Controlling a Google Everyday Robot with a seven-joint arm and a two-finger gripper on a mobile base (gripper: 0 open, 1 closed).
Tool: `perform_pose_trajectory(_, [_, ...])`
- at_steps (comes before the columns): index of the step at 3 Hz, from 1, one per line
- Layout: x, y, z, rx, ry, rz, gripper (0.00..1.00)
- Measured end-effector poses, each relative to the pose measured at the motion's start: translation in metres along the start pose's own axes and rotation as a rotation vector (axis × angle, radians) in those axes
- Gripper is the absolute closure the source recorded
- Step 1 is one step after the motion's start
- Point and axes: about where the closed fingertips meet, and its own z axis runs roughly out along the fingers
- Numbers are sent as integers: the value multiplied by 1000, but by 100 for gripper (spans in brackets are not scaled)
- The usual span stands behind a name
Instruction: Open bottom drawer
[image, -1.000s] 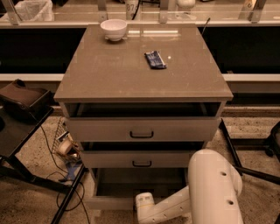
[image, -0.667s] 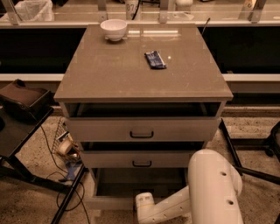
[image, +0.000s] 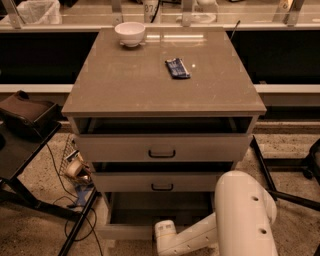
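Observation:
The bottom drawer (image: 125, 231) of the grey-beige cabinet stands pulled out toward me, and its flat tray (image: 160, 209) shows, dark and bare. Its black handle is hidden. My white arm (image: 245, 215) reaches in from the lower right, and its wrist joint (image: 165, 234) is right at the drawer's front edge. My gripper is past that joint, below the frame's lower edge and out of view. The two taller drawers above, top (image: 162, 148) and middle (image: 162, 183), each stand a little ajar with their black handles showing.
A white bowl (image: 130, 33) and a blue packet (image: 177, 68) lie on the cabinet top (image: 125, 85). A black stand with a dark bag (image: 25, 117) is at the left, with cables and clutter (image: 75, 170) on the floor. Black frame legs (image: 280, 192) stand at the right.

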Motion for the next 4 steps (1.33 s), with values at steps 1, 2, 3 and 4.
perform_pose_trajectory(1, [0,0,0,0,0,0,83])
perform_pose_trajectory(2, [0,0,0,0,0,0,100])
perform_pose_trajectory(3, [0,0,0,0,0,0,100])
perform_pose_trajectory(4, [-1,0,0,0,0,0,80])
